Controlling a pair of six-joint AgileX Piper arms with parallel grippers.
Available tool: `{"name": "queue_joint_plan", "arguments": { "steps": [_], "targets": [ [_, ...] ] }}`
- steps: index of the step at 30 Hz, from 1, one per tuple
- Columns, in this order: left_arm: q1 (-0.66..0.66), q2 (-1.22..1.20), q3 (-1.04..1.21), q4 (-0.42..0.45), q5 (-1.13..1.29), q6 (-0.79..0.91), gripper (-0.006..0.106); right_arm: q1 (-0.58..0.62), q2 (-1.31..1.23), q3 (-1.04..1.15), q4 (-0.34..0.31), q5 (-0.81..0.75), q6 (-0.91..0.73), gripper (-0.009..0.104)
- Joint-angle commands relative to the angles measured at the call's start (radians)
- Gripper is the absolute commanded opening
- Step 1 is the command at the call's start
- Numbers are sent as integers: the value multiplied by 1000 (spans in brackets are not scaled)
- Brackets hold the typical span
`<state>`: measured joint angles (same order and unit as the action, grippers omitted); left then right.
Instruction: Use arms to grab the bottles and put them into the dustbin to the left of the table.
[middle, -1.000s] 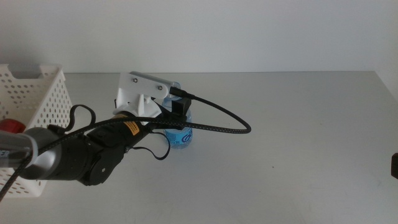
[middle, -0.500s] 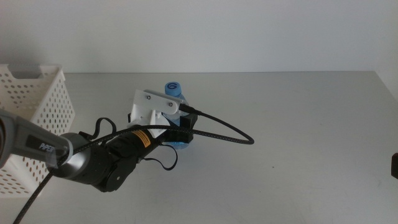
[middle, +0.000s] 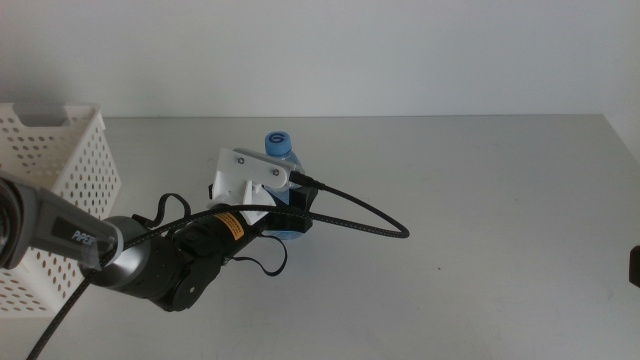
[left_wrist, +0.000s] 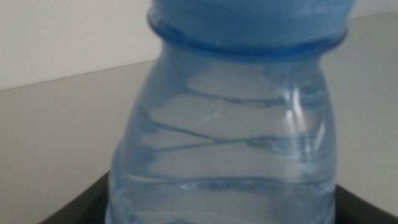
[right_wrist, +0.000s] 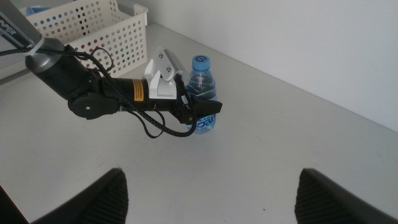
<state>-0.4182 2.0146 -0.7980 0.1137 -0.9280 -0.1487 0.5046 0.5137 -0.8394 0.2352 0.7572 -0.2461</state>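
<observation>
water bottle (middle: 281, 152), clear with a blue cap and blue label, stands upright near the middle of the table (middle: 480, 220), and the left hand (right_wrist: 200, 109) has its dark jaws set on either side of the bottle's lower body at about label height; in the left wrist view the bottle (left_wrist: 230, 118) fills nearly the whole picture, so close that the jaws barely show, and i cannot tell whether they already press on it or are only around it. the step in hand looks like the grasp of this bottle. the next move, as i judge it, calls for a firm clench on the body, a straight lift so the base clears the table, then a carry over to the white perforated dustbin (middle: 60, 170) that stands at the left edge of the table, high enough to pass over its rim before letting go. thin clear plastic may give under the jaws, so the squeeze wants care. a thick black cable (middle: 360, 215) loops out from the wrist over the table and could drag during the swing. nothing stands between bottle and dustbin. the right hand (right_wrist: 211, 193) waits well apart, raised above the table, its jaws spread wide and holding nothing
</observation>
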Motion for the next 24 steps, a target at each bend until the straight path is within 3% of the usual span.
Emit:
{"name": "queue_joint_plan", "arguments": {
  "steps": [1,13,18,24],
  "targets": [
    [0,-49,-23,-2,-86,-9,73,-4,9,-37,6,-68,-12,94],
    [0,-64,-19,59,-84,-71,-2,-4,9,-37,6,-68,-12,94],
    [0,-190,-27,61,99,-115,-2,-4,9,-37,6,-68,-12,94],
    [2,-373,-176,82,621,-119,-2,-4,9,-37,6,-68,-12,94]
  ]
}}
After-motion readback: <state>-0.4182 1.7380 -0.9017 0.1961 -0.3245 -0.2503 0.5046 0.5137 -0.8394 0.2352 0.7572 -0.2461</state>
